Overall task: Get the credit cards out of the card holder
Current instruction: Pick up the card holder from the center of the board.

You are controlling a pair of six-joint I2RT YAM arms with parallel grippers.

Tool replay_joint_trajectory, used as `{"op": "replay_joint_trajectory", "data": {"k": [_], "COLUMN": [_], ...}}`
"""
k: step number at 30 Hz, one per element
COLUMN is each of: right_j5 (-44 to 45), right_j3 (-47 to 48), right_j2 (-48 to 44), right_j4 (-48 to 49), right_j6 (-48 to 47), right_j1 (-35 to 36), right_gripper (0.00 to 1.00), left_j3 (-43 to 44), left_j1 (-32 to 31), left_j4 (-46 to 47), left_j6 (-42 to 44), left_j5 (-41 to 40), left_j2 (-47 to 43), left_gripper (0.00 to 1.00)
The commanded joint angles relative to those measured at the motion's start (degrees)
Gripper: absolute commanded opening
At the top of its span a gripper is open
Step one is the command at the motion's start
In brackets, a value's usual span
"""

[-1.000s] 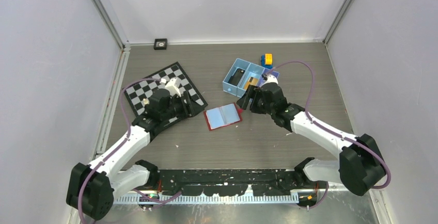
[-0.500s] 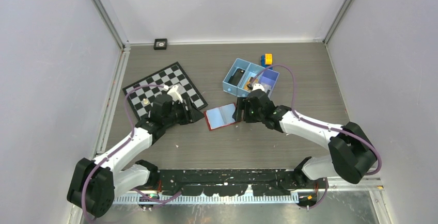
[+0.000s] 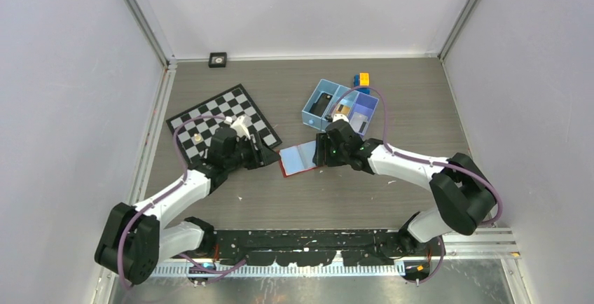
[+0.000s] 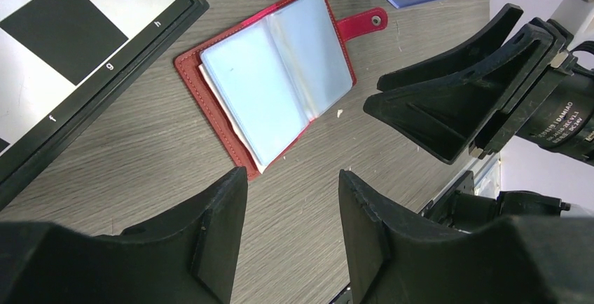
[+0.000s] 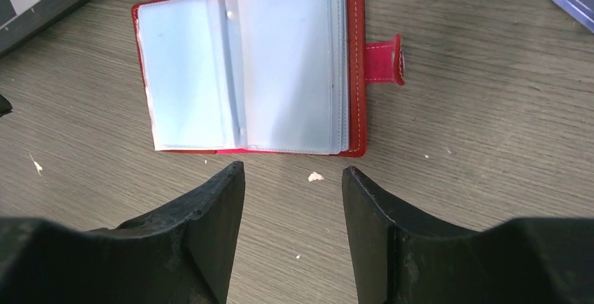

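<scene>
You have card holder [image 3: 302, 158] lying open flat on table [image 3: 350, 195], pale sleeves up, between chessboard [image 3: 242, 104] and blue tray [image 3: 308, 116]. Your 2 claws flank it: left gripper [image 4: 294, 185] jaws apart, empty; right gripper [image 5: 294, 178] jaws apart, empty.

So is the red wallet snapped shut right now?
No, the red wallet lies spread open with its pale blue inside facing up and its snap tab undone at the side.
</scene>
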Motion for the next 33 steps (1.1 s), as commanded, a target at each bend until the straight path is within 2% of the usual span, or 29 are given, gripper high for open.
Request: {"op": "replay_joint_trajectory", "data": {"k": [1, 5, 11, 16, 22, 24, 28, 31, 33], "right_j5": [0.83, 8.16, 14.77, 15.06, 19.97, 19.56, 11.26, 8.22, 7.16], "right_j3": [2.75, 3.97, 4.44, 9.06, 9.95, 8.16, 7.4, 8.42, 8.62], "right_j2": [0.71, 1.2, 3.06, 9.95, 11.43, 10.58, 11.92, 14.12, 14.49], "right_j4": [-0.64, -3.16, -0.17, 0.63, -0.09, 2.0, 5.0, 5.84, 5.94], "right_j6": [-0.94, -0.9, -1.1, -1.87, -0.16, 0.55, 2.17, 1.85, 1.65], "right_j1": [0.63, 0.77, 0.66, 0.23, -1.45, -2.71, -6.06, -6.32, -6.3], "right_gripper": [0.58, 0.57, 0.59, 0.6, 0.61, 0.61, 0.6, 0.51, 0.22], "left_j3": [0.56, 1.24, 1.63, 1.82, 1.75, 1.86, 1.95, 2.02, 2.23], "left_j1": [-0.22, -0.23, -0.23, -0.2, -0.23, -0.18, -0.21, -0.23, -0.2], "left_j4": [3.31, 3.22, 3.26, 2.4, 1.9, 2.02, 2.55, 2.61, 2.41], "left_j6": [-0.25, -0.25, -0.3, 0.11, 0.49, 0.41, 0.13, 0.1, -0.03], "left_j5": [1.65, 2.35, 2.65, 2.27, 1.53, 1.8, 2.21, 2.3, 2.26], "left_j2": [1.34, 3.12, 3.66, 2.63, 1.99, 2.34, 3.23, 4.0, 4.67], "left_gripper": [0.52, 0.52, 0.52, 0.52, 0.52, 0.52, 0.52, 0.52, 0.53]}}
